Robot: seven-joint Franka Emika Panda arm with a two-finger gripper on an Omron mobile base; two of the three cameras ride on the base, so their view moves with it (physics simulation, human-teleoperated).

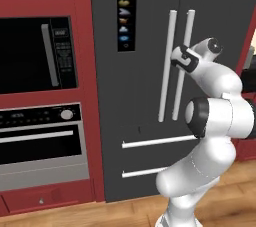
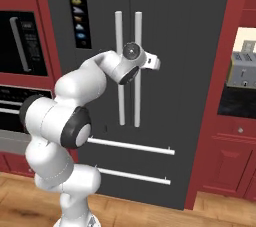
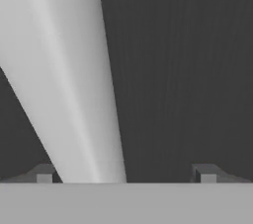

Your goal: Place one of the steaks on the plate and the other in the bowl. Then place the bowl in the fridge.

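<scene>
The fridge (image 1: 140, 136) (image 2: 195, 71) stands right in front of me, tall and dark grey, both doors closed. Two silver bar handles (image 1: 167, 66) (image 2: 120, 96) run upright at its middle. My gripper (image 2: 156, 63) (image 3: 126, 173) reaches the right handle (image 2: 137, 96) at about mid height. In the hand view a silver handle bar (image 3: 74, 94) passes between the spread fingertips (image 3: 44, 174), close to the left one, with the jaws open and no grip on it. The steaks, the plate and the bowl are out of view.
A black microwave (image 1: 35, 56) and an oven (image 1: 40, 141) sit in the red cabinet wall left of the fridge. A toaster (image 2: 243, 71) stands on a counter nook to the right. Two horizontal drawer handles (image 1: 157, 142) cross the fridge's lower part.
</scene>
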